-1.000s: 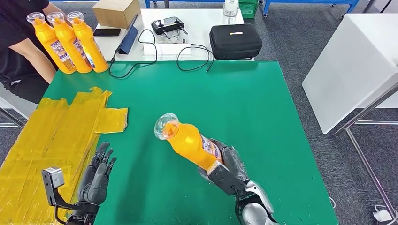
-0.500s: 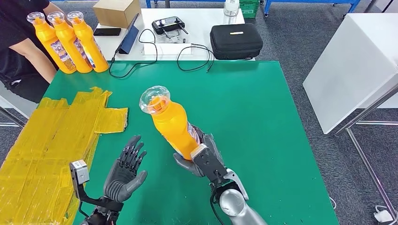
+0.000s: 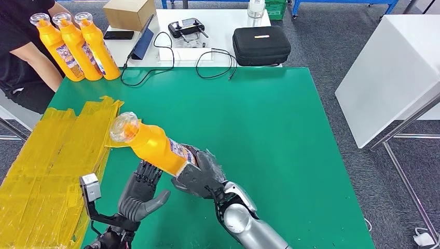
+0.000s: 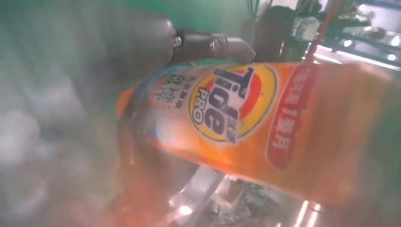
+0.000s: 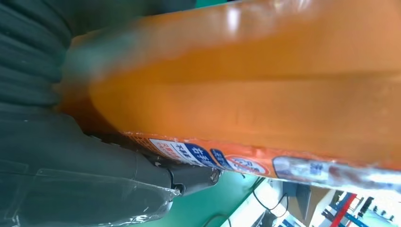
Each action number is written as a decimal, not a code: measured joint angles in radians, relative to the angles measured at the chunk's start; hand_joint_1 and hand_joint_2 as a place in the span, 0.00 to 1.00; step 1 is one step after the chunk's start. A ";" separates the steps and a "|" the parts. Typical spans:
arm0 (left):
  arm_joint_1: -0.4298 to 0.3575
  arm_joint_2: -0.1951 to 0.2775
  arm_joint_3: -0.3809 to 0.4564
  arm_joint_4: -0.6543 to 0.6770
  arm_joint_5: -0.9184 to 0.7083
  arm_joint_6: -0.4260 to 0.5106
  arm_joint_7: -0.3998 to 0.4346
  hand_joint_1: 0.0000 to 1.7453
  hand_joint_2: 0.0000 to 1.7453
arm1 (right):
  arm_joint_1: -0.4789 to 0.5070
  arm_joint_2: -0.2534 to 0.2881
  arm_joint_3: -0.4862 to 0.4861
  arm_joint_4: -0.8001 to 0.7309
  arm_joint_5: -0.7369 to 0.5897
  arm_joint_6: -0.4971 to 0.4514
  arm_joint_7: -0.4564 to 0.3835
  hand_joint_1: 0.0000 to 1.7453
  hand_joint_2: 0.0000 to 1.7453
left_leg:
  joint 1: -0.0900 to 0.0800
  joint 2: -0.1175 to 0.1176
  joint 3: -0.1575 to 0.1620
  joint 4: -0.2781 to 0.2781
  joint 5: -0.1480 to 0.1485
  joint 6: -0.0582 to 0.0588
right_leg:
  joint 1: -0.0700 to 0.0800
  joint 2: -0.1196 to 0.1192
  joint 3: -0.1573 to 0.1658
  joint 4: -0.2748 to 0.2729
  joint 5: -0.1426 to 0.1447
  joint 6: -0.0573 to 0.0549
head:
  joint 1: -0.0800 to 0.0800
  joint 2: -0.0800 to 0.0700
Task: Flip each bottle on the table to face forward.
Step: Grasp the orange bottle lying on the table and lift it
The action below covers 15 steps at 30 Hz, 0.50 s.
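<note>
My right hand [image 3: 200, 175] grips an orange detergent bottle [image 3: 151, 146] by its lower end, holding it tilted above the green table [image 3: 270, 129], with the clear cap [image 3: 124, 127] pointing far-left. My left hand [image 3: 141, 193] is just beneath the bottle, palm up, fingers spread, their tips close to its underside. The left wrist view shows the bottle's Tide label [image 4: 227, 109] very near the left hand [image 4: 142, 45]. The right wrist view has the bottle's plain orange side [image 5: 265, 90] in my right hand [image 5: 71, 156]. Three more orange bottles [image 3: 78, 46] stand at the far-left corner.
A person in black [image 3: 21, 57] stands by the three bottles. Yellow tape [image 3: 52, 150] covers the table's left part. Behind the green table are a cardboard box [image 3: 127, 13], a controller [image 3: 186, 27], cables [image 3: 207, 62] and a black case [image 3: 259, 45]. A white table [image 3: 389, 67] stands right.
My right hand has carried the bottle leftward and tipped its cap lower and further left. My left hand has come up under the bottle, palm turned upward.
</note>
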 joint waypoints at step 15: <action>0.000 0.002 0.064 -0.008 0.008 0.035 -0.008 0.00 1.00 | -0.063 0.036 0.185 0.078 0.194 0.016 0.071 1.00 1.00 | 0.000 0.000 0.000 0.000 0.000 0.000 | 0.000 0.000 -0.001 0.000 0.000 0.000 | 0.000 0.000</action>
